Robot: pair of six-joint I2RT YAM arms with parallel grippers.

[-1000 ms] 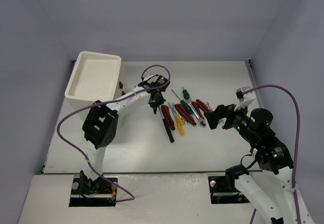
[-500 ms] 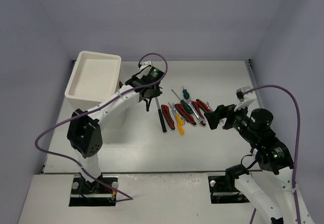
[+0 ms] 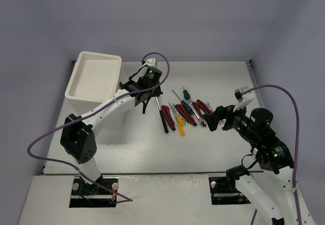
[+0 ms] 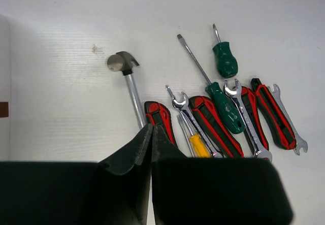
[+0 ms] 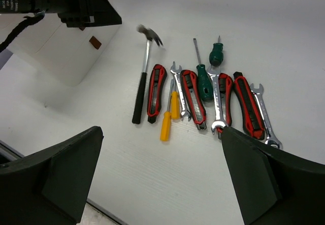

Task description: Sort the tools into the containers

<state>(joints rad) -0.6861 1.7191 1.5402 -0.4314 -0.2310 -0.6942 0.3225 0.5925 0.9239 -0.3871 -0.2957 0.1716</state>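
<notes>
Two hands: one clenched and one spread wide, neither holding a tool.
Left hand [image 4: 151, 132]: black fingers pressed flat together with nothing between them. From above it sits between the cabinet and the row of tools. In its own wrist view the tips lie over the hammer's lower shaft and the top of the nearest red grip; contact cannot be judged.
Right hand [image 3: 213, 117]: released, its black fingers [image 5: 63, 177] far apart and empty, at the right end of the row and facing it.
Tools: laid side by side in one row on the white counter [image 3: 223, 77], all outside the cabinet.
Hammer: black-handled steel-headed hammer [image 5: 139, 100], leftmost in the row, head at the far end, handle toward the arms.
Utility knives: red-handled utility knives, red-and-black grips spread along the row from just beside the hammer toward its right end.
Screwdrivers: yellow-handled screwdriver [image 5: 166, 125] near the hammer end; long green-handled screwdriver [image 4: 223, 105] further right, with a short green-handled screwdriver [image 4: 225, 60] lying beyond it.
Wrenches: small silver open-ended wrenches [image 4: 247, 121] among the red grips, one at the row's right edge.
Cabinet: tall white boxy plastic cabinet [image 5: 56, 52] at the counter's far left, with a shallow rimmed top tray [image 3: 94, 77] and a small dark-red drawer handle [image 5: 94, 42] on the side facing the tools; apart from the hammer.
</notes>
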